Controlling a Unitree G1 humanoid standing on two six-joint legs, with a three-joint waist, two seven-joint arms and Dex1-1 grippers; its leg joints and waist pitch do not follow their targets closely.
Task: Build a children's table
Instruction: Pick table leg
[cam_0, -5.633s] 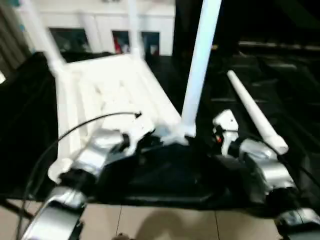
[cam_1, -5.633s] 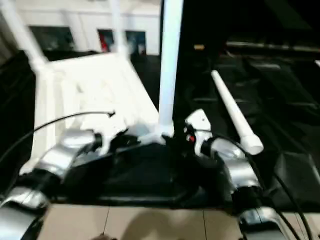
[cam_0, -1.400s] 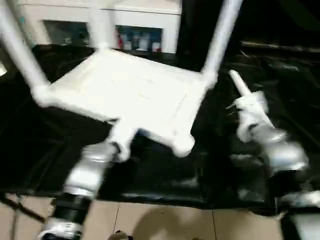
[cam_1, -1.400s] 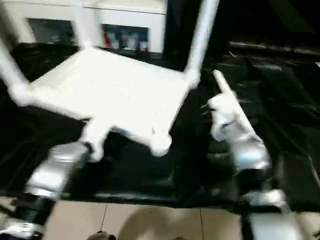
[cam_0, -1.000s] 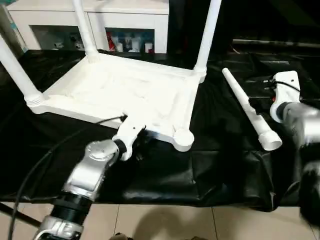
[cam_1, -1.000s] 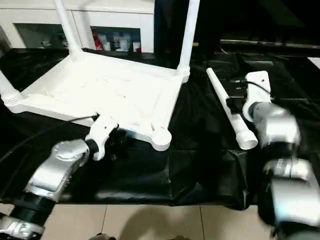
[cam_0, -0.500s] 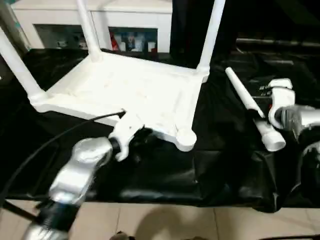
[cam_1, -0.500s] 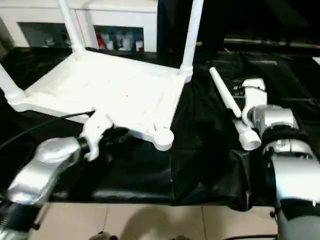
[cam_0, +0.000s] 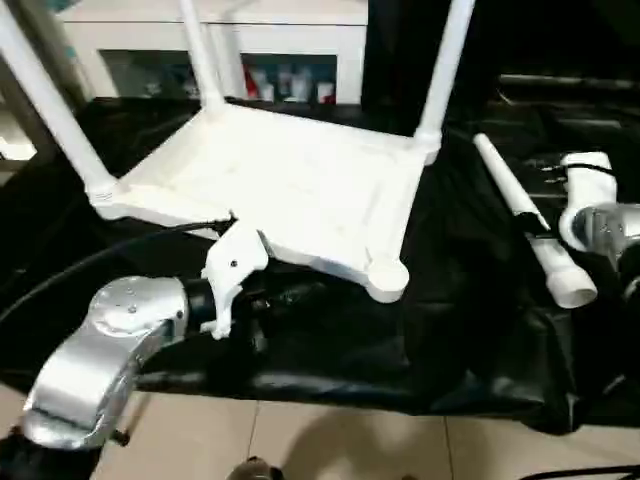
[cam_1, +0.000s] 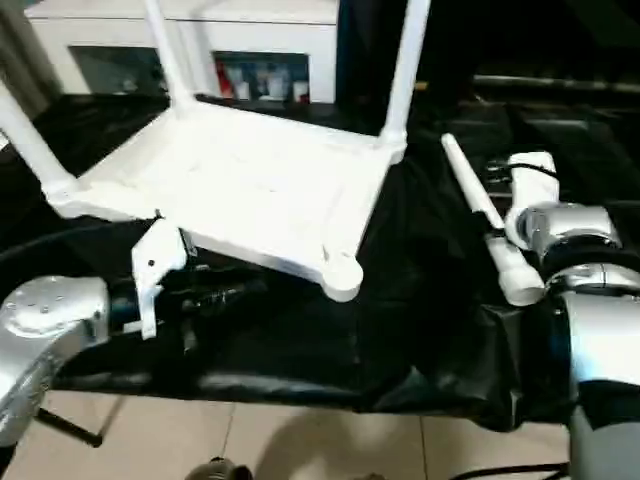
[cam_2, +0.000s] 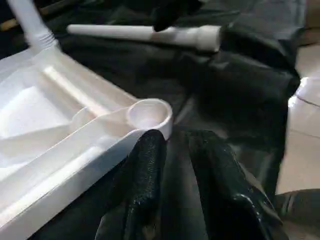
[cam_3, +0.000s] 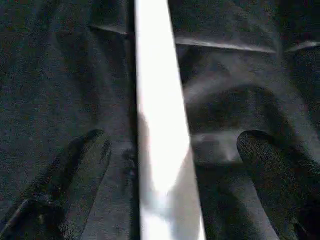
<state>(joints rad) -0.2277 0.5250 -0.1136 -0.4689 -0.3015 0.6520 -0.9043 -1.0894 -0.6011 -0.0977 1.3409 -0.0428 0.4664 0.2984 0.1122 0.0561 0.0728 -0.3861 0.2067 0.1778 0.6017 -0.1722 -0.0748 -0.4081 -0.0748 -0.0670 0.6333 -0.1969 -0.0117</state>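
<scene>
White plastic tabletop (cam_0: 290, 185) lacks its fourth tubular leg (cam_3: 160, 145); the open right pincer (cam_3: 170, 180) straddles it, left pincer (cam_2: 175, 155) nearly closed, grasping next.

silver forearms (cam_0: 110, 345), white wrists, black cables.

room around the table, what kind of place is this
Probably an indoor room set up as an assembly workspace: a black plastic sheet covers the work surface, a white glass-door cabinet stands behind, and the floor is tiled.
</scene>
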